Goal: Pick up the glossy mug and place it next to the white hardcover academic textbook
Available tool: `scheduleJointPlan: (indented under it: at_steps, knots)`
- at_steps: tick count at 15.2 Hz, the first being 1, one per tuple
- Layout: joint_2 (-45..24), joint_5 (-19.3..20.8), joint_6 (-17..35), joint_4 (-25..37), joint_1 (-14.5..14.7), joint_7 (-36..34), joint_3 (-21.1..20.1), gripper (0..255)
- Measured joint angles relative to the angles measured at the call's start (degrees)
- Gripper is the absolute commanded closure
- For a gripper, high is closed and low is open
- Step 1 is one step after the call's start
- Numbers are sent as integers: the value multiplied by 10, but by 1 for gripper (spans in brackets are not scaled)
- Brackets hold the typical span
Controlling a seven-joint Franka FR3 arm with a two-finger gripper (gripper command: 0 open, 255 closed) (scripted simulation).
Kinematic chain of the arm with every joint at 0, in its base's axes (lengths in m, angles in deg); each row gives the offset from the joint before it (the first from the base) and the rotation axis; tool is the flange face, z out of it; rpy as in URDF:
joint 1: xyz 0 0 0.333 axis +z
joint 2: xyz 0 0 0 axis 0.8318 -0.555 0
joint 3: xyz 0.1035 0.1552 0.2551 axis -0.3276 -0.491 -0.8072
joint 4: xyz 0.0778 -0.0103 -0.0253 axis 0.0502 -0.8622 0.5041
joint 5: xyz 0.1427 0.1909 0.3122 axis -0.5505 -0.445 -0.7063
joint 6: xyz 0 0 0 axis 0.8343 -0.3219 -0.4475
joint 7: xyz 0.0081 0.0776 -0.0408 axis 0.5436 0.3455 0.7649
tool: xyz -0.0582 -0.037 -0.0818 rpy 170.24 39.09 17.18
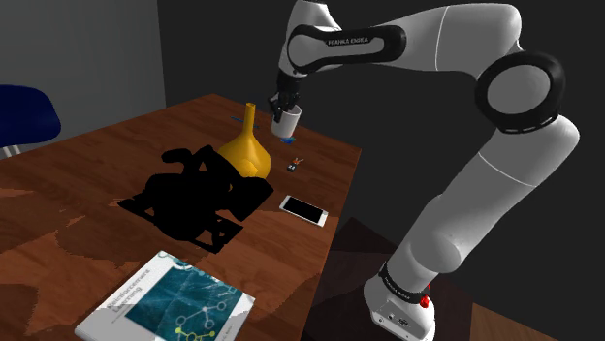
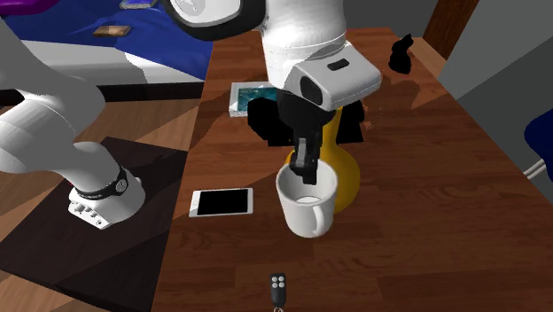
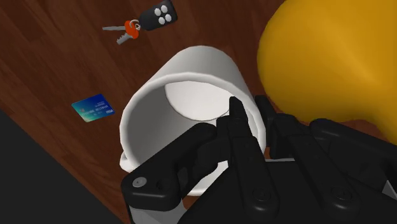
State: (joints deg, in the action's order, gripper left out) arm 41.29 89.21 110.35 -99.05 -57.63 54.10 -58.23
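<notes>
Jaws pinch the wall of the white mug (image 3: 205,62) at its rim, one finger inside and one outside, so the gripper (image 3: 249,112) carries it, apparently lifted off the wooden table (image 1: 87,208), just beside the yellow vase (image 1: 246,151). In the shoulder view the textbook (image 1: 167,300) lies at about seven o'clock from the mug, well apart. The mug looks stiff, smooth and breakable. A rim pinch may slip, so it calls for a firm hold and gentle lowering.

The vase (image 1: 245,147) is set on the desk (image 1: 58,184). In the shoulder view, the mug (image 1: 285,123) is held by the pincer (image 1: 282,108) just right of the vase, above the desk. The keys (image 1: 294,165) and phone (image 1: 303,209) are laid right of the vase, the textbook (image 1: 167,298) well before it.
</notes>
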Motion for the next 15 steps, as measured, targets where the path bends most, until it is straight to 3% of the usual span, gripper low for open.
scheduleJointPlan:
  at_steps: [8,15]
  knots:
    - [133,-2,4,-142,30,-71,-43,255]
    - [254,-27,-29,-235,66,-139,-93,255]
